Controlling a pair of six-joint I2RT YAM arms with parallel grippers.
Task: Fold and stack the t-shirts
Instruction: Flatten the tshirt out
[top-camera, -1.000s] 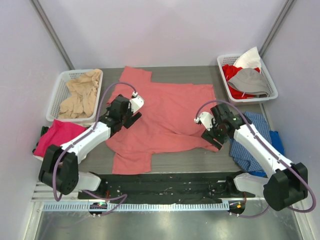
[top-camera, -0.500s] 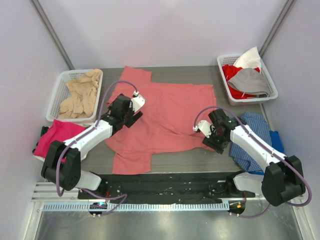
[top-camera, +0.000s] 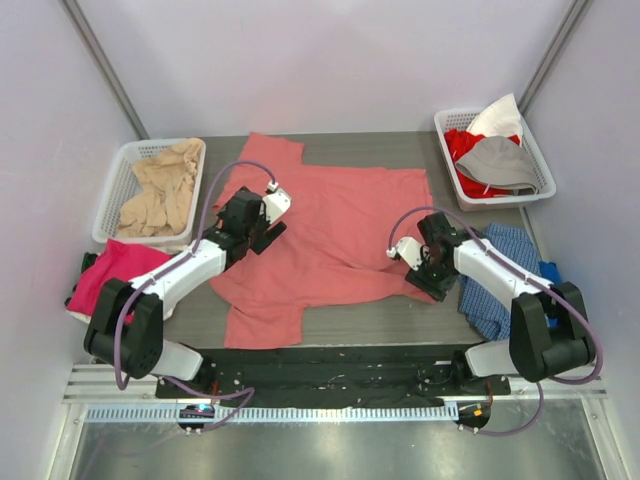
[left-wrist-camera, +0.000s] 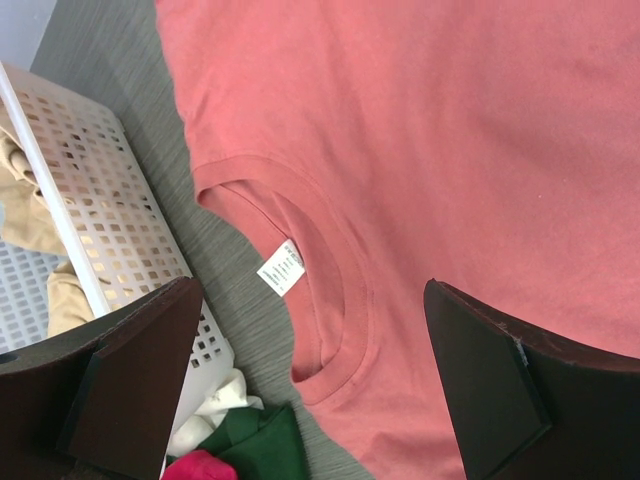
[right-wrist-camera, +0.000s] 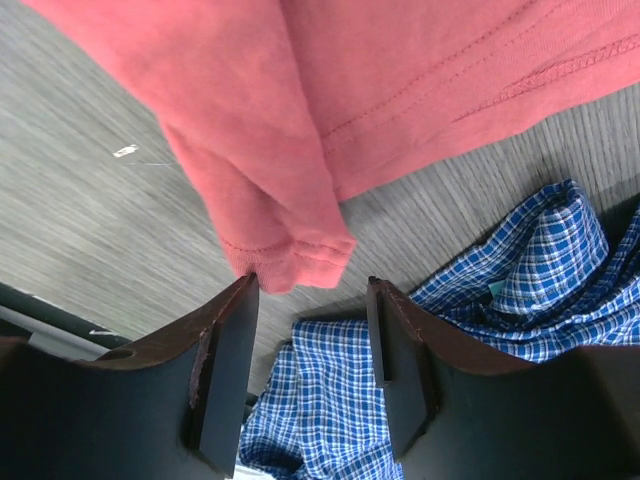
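Two risks attend the right tool (right-wrist-camera: 308, 284), jaws half-closed but unclamped at the bunched corner of the salmon t-shirt (right-wrist-camera: 400, 80) at its tips: snagging the blue checked cloth (right-wrist-camera: 330, 410) directly beneath, or letting the corner slip free; the left tool (left-wrist-camera: 312, 290) hangs wide open over the collar (left-wrist-camera: 240, 168).

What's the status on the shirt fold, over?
Left claw open above collar of salmon-red cloth t-shirt. Right claw open, straddling its bunched corner. Blue checked cloth shirt beside that corner.
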